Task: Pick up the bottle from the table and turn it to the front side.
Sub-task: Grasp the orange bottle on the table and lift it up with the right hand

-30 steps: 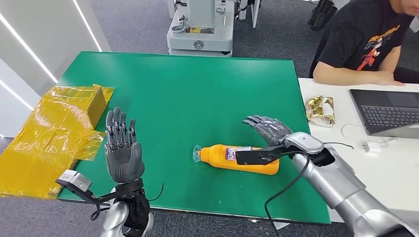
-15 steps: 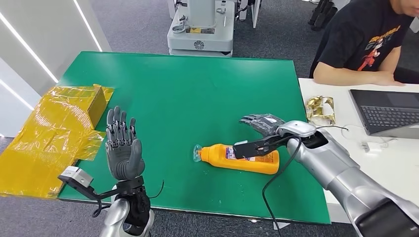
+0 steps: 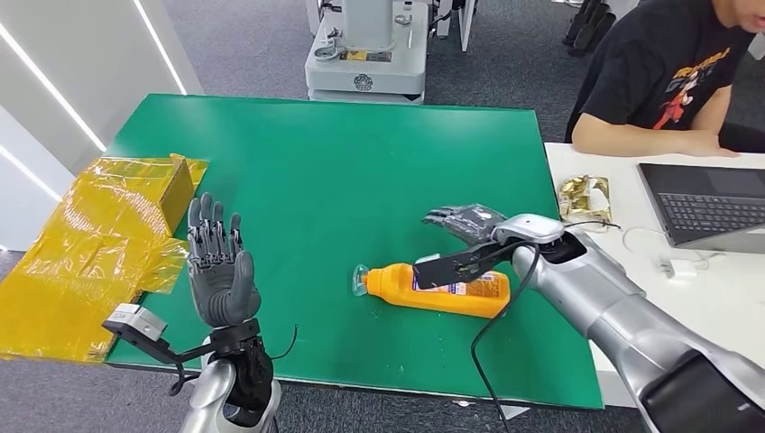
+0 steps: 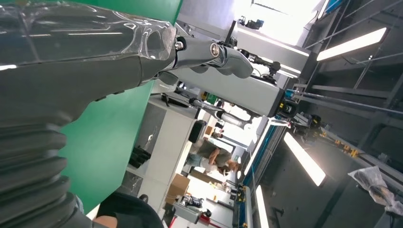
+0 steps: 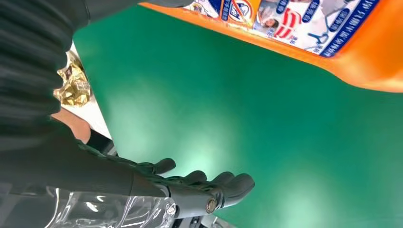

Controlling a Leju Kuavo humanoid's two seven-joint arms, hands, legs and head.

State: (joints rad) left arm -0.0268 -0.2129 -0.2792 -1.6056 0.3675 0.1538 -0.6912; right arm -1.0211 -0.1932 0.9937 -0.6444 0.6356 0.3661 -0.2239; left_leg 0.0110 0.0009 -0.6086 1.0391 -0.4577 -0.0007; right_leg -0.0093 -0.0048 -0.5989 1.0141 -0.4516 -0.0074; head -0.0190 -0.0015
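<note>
An orange bottle with a clear cap lies on its side on the green table, cap pointing left. In the right wrist view its orange body and printed label pass close by. My right hand hovers just behind the bottle with fingers spread, its wrist camera mount reaching over the bottle's label; nothing is gripped. The right hand has only green table under its fingers. My left hand stands upright and open near the table's front left edge, holding nothing. The left hand appears close up against the room.
Yellow plastic wrap with a yellow box covers the table's left edge. A person sits at a white desk to the right, with a laptop and a gold packet. A grey machine base stands beyond the table.
My right hand has moved left and closer over the bottle, its wrist camera mount now across the label. The bottle and my left hand have barely moved.
</note>
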